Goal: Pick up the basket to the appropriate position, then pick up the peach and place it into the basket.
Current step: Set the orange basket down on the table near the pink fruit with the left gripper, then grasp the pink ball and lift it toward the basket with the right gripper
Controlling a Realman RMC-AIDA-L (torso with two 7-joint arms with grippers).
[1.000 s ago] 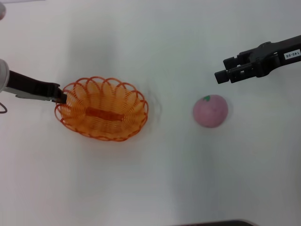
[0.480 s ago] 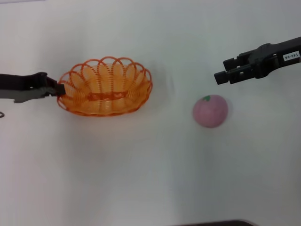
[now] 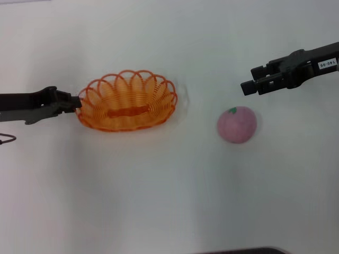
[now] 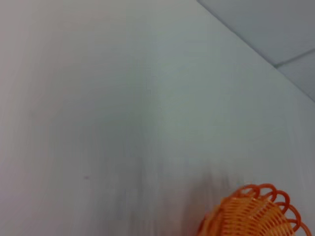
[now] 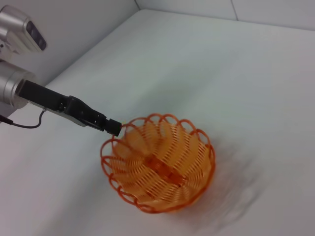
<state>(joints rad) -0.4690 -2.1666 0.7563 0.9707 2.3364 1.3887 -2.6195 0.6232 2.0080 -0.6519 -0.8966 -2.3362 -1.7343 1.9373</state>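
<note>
Left gripper (image 3: 78, 103): jaws clenched on the scalloped rim of the basket (image 3: 128, 100) at its end nearest that arm, a rim pinch that looks chosen because the open loops give thin strands to bite while the bowl stays free for loading; the same grip shows in the right wrist view (image 5: 114, 127), where the basket (image 5: 158, 168) hangs from the jaws and tilts, its far side low toward the counter (image 3: 159, 201), though whether it touches cannot be told. Basket: shallow oval, bright orange, thin looped wire-like strands, ribbed walls, a flat solid strip along the floor; the left wrist view catches only an edge of it (image 4: 256, 211). Right gripper (image 3: 249, 87): black, hovering just beyond the peach (image 3: 237, 124) and apart from it, jaws holding nothing; they are parted. It seems poised for the fruit. Peach: round, pale pink, matte, with a small green leaf mark on top, resting on the counter well apart from the basket, between the two arms' reach. Counter: plain white, smooth, lightly glossy.
</note>
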